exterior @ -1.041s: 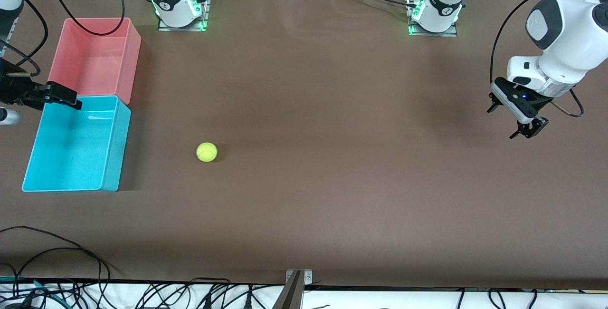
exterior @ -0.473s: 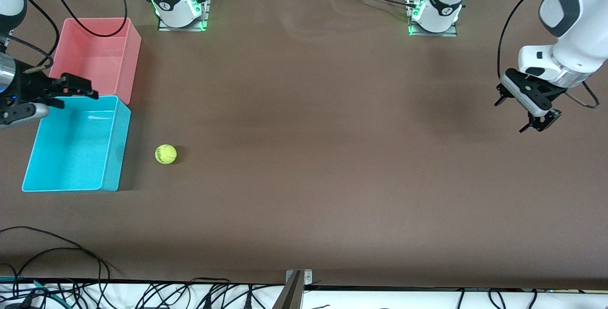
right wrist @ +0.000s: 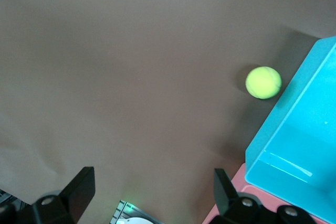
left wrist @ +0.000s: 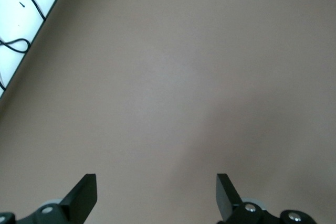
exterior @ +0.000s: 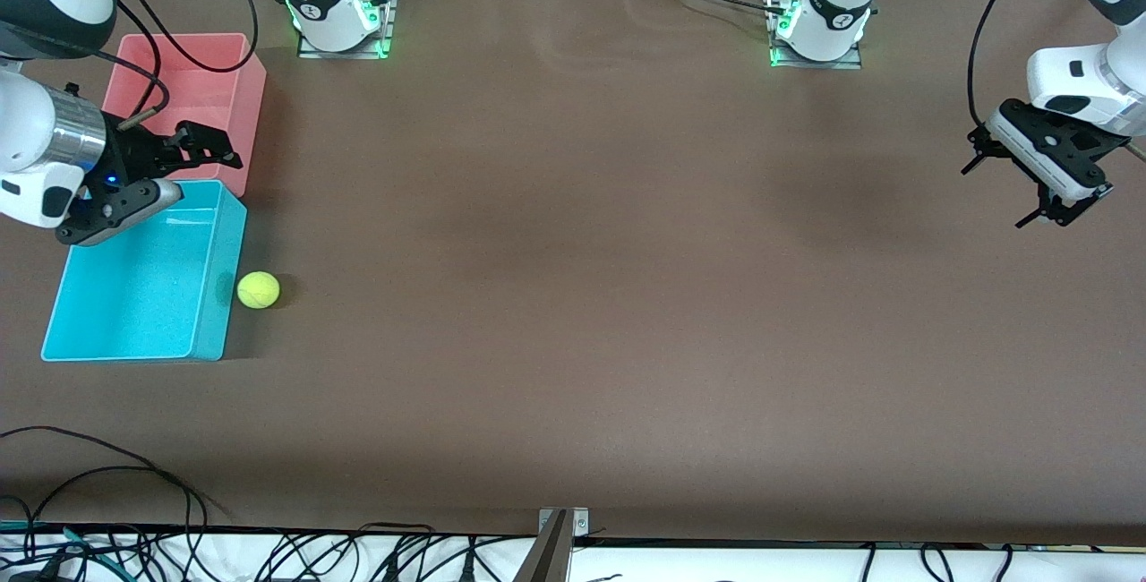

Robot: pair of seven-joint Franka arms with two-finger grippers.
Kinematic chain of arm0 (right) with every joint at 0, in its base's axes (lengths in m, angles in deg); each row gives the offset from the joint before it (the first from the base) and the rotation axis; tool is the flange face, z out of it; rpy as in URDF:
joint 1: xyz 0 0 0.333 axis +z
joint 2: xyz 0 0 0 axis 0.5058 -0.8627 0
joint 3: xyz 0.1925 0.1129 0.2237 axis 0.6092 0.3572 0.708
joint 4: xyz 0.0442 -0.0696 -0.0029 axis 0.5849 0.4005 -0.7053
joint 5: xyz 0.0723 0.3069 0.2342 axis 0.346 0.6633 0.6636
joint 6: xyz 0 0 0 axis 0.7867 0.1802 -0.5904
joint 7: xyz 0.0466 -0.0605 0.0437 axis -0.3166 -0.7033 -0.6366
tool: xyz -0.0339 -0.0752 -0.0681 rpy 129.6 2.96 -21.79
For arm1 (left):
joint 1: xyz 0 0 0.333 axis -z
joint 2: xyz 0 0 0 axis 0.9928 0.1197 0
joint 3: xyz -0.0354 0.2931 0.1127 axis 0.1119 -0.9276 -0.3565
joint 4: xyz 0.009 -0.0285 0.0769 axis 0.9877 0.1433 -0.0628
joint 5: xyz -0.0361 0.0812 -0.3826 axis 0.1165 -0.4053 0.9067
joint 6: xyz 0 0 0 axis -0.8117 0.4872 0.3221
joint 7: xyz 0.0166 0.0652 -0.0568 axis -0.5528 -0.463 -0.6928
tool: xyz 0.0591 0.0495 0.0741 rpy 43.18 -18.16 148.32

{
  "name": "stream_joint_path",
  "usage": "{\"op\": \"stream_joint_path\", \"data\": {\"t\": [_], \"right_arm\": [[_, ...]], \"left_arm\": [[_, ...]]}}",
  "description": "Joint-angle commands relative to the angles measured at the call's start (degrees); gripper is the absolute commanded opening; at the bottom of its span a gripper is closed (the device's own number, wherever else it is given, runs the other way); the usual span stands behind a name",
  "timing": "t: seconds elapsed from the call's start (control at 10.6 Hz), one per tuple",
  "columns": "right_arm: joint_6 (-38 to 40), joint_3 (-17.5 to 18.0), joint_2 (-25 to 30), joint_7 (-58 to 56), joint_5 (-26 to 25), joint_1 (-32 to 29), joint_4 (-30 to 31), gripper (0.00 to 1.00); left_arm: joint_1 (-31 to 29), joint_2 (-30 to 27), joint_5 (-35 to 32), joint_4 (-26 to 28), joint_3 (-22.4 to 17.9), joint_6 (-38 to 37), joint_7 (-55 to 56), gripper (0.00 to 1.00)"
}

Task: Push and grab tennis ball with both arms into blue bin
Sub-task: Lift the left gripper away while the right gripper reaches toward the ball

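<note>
The tennis ball (exterior: 258, 289) (right wrist: 263, 82) lies on the brown table, right beside the outer long wall of the blue bin (exterior: 208, 342) (right wrist: 294, 145), outside it. My right gripper (exterior: 206, 175) (right wrist: 152, 184) hangs open and empty over the spot where the blue bin meets the pink one, with the ball lower down and off to one side. My left gripper (exterior: 992, 199) (left wrist: 156, 187) is open and empty in the air over bare table at the left arm's end, a long way from the ball.
A pink bin (exterior: 179, 107) stands against the blue bin, farther from the front camera. Both arm bases (exterior: 336, 13) (exterior: 819, 22) sit along the table's back edge. Cables (exterior: 107, 475) trail over the front edge.
The ball has rolled across the table toward the blue bin and now rests by its wall. The right gripper has swung out over the bins. The left gripper has risen higher above the table.
</note>
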Motion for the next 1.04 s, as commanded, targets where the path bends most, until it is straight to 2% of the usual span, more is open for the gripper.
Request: {"op": "stream_joint_path", "data": {"t": [0.0,0.38,0.57,0.66,0.95], "right_arm": [[0.94,-0.17,-1.03,-8.23,-5.26,2.44,-0.11,1.0],[-1.16,-0.43,-4.19,-24.14,-6.79,2.19,-0.02,1.0],[-1.96,-0.43,-5.51,-27.4,-9.24,2.19,-0.02,1.0],[-4.66,-0.35,-5.69,-32.04,-11.78,2.54,0.59,1.0],[-13.45,-0.35,-4.64,-39.88,-14.52,2.54,7.17,1.0]], "left_arm": [[0.18,0.22,-0.63,-7.49,-0.58,-9.71,5.14,1.0],[0.8,0.22,-0.89,-14.52,-0.14,-20.26,21.63,1.0],[0.89,0.22,-0.9,-19.09,0.21,-26.41,29.11,1.0],[1.06,0.22,-0.98,-20.24,0.47,-28.53,33.33,1.0],[1.59,0.22,-0.98,-20.69,2.84,-31.01,45.45,1.0]]}}
